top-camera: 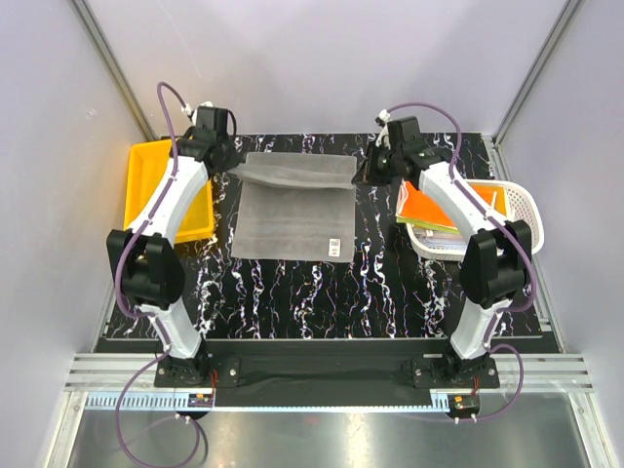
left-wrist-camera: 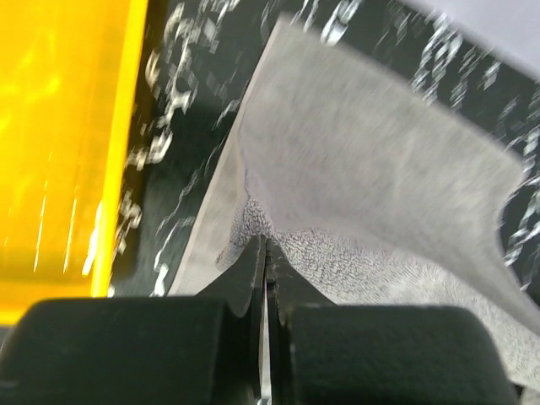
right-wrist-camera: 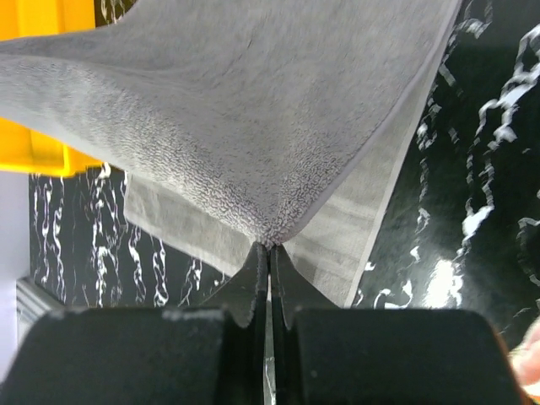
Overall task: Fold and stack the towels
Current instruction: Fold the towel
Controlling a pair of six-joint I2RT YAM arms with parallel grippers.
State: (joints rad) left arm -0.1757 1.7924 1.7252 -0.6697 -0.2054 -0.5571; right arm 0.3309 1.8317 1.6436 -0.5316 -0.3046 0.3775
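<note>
A plain grey towel [top-camera: 292,210] lies spread on the black marbled table, its far edge lifted. My left gripper [top-camera: 234,166] is shut on the towel's far left corner [left-wrist-camera: 253,224]. My right gripper [top-camera: 363,174] is shut on the far right corner [right-wrist-camera: 268,232]. Both corners hang raised above the flat part, the far strip sagging between the grippers. Orange and yellow towels [top-camera: 429,207] lie in the white basket at the right. A small tag shows on the grey towel's near right corner [top-camera: 334,248].
A yellow plastic bin [top-camera: 144,166] stands at the far left beside the left arm; it also shows in the left wrist view [left-wrist-camera: 59,143]. A white slotted basket [top-camera: 520,202] stands at the right under the right arm. White walls enclose the table.
</note>
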